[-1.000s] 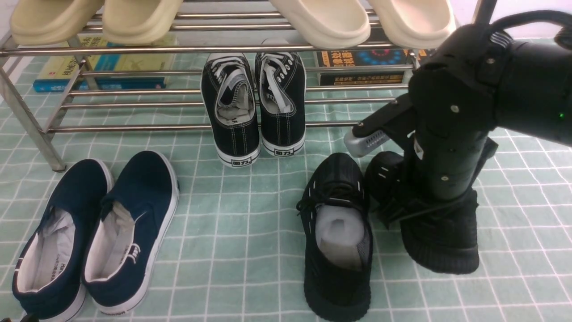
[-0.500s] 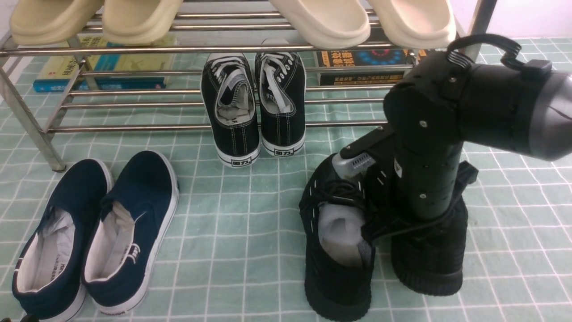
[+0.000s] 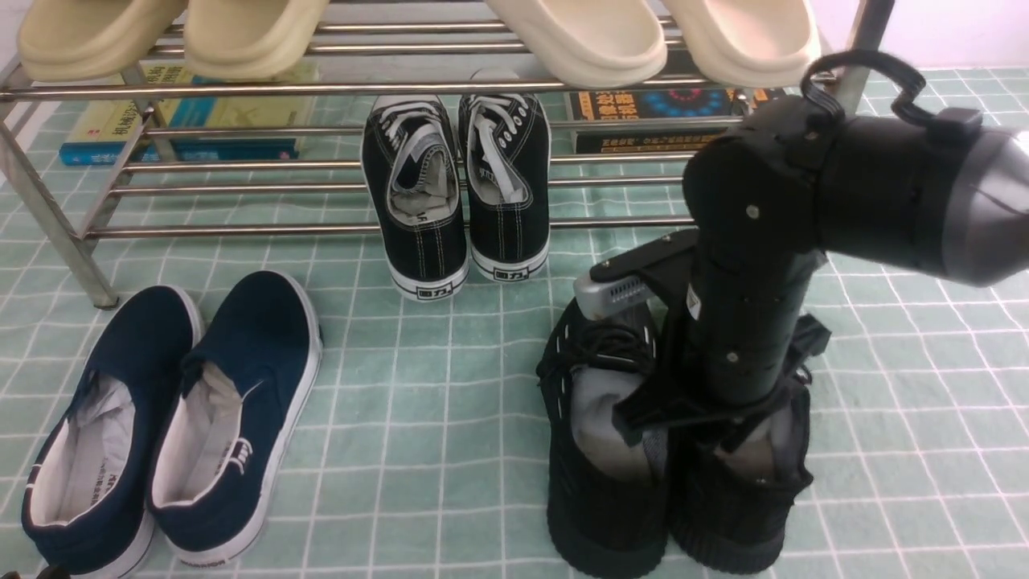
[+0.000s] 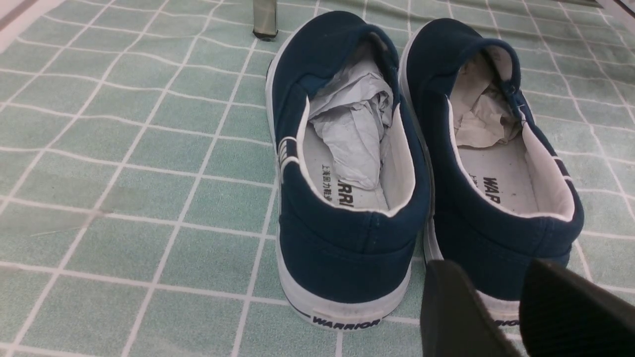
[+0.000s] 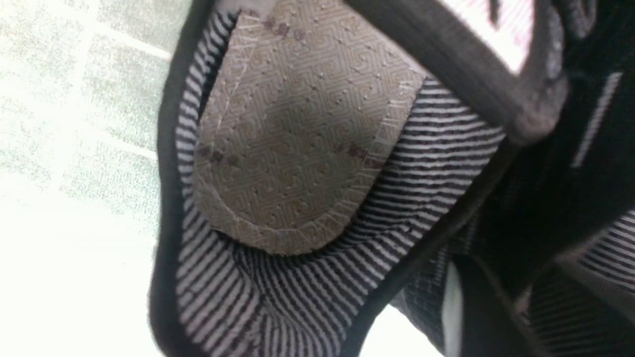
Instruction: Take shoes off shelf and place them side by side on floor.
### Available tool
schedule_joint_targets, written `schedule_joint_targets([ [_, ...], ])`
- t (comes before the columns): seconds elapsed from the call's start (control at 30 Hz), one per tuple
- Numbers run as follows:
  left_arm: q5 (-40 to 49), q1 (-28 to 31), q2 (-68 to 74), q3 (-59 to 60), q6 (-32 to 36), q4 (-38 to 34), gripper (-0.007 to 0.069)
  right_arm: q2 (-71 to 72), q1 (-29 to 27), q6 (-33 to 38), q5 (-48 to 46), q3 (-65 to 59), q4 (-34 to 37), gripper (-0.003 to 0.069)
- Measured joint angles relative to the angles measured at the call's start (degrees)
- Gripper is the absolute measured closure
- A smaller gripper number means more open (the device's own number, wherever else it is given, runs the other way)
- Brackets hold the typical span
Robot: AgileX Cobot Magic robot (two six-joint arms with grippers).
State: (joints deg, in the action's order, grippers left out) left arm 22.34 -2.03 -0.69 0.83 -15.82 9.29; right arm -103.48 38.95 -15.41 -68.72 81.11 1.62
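Observation:
Two black knit shoes stand side by side on the pale green gridded floor [image 3: 418,402], in front of the steel shelf [image 3: 321,165]. The left shoe [image 3: 599,482] shows its white stuffing. My right gripper [image 3: 707,426] reaches down into the opening of the right shoe [image 3: 727,515]. In the right wrist view the left shoe's striped lining and tan heel patch [image 5: 297,134] fill the picture, and my dark fingers [image 5: 476,317] straddle the right shoe's collar; whether they still pinch it is unclear. My left gripper [image 4: 496,277] is open and holds nothing, just behind a navy slip-on's heel.
A pair of navy slip-ons [image 3: 233,418] lies on the floor at the left. Black canvas sneakers with white soles [image 3: 458,193] rest on the shelf's lower tier, heels overhanging. Cream slippers [image 3: 579,36] sit on the top tier. Books [image 3: 177,121] lie under the shelf.
My right arm has moved left and down with the right black shoe. The shoe was tilted and apart from its mate; now it stands flat beside it.

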Motion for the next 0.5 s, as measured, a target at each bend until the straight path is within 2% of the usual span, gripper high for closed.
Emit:
schedule_joint_targets([
  [0.07,0.0,0.0,0.0,0.0,0.0,0.0,0.0384,0.0,0.0,0.9,-1.0,3.3,-0.3,0.0328],
  [0.13,0.0,0.0,0.0,0.0,0.0,0.0,0.0384,0.2,0.0,3.2,-1.0,5.5,-0.4,0.0297],
  [0.23,0.0,0.0,0.0,0.0,0.0,0.0,0.0384,1.4,0.0,6.4,-1.0,7.6,-0.3,0.0288],
  [0.37,0.0,0.0,0.0,0.0,0.0,0.0,0.0384,5.5,0.0,8.4,-1.4,8.1,-0.1,0.034],
  [0.47,0.0,0.0,0.0,0.0,0.0,0.0,0.0384,9.4,0.0,8.7,-1.6,8.2,-0.1,0.0412],
  [0.5,0.0,0.0,0.0,0.0,0.0,0.0,0.0384,12.3,0.0,8.7,-1.9,8.2,-0.1,0.0456],
])
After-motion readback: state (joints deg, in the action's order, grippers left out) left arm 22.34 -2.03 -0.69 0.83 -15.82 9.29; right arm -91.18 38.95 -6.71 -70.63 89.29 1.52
